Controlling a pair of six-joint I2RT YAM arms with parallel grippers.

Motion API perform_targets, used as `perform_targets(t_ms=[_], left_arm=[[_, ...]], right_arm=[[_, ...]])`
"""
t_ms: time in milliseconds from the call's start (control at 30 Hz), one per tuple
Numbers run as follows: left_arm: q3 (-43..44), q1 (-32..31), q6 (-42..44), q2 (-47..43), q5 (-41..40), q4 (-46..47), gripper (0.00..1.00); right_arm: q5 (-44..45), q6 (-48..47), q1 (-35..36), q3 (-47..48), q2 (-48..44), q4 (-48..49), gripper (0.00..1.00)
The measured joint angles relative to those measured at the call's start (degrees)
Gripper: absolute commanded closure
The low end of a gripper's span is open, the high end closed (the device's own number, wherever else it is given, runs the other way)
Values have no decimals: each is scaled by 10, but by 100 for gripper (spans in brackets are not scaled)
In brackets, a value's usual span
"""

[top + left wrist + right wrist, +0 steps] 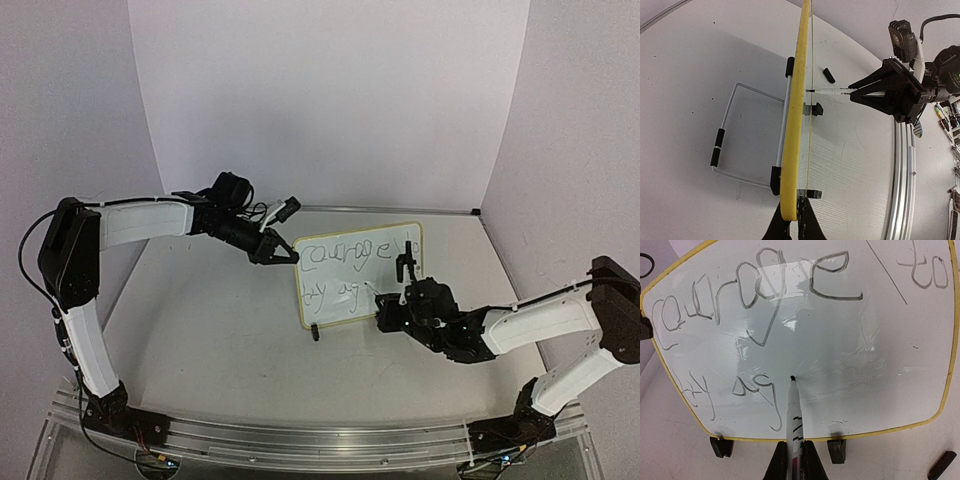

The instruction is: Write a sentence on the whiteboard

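That board [360, 275] looks light, stiff, slick and probably tippy. The left gripper [283, 252] pinches its left edge to steady it, and the right gripper [792, 460] is clamped on the marker [792, 410].

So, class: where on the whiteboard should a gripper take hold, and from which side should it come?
Probably its thin yellow rim at the left edge, coming in from that side, as the left gripper does. The whiteboard stands upright on clip feet, so the edge slips between the fingers, off the writing.
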Motion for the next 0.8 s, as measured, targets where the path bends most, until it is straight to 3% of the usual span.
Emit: perform_targets(t_ms=[800], left_arm=[[0,0,-2,0,0,0,100]], right_arm=[[-22,6,0,0,19,22,100]])
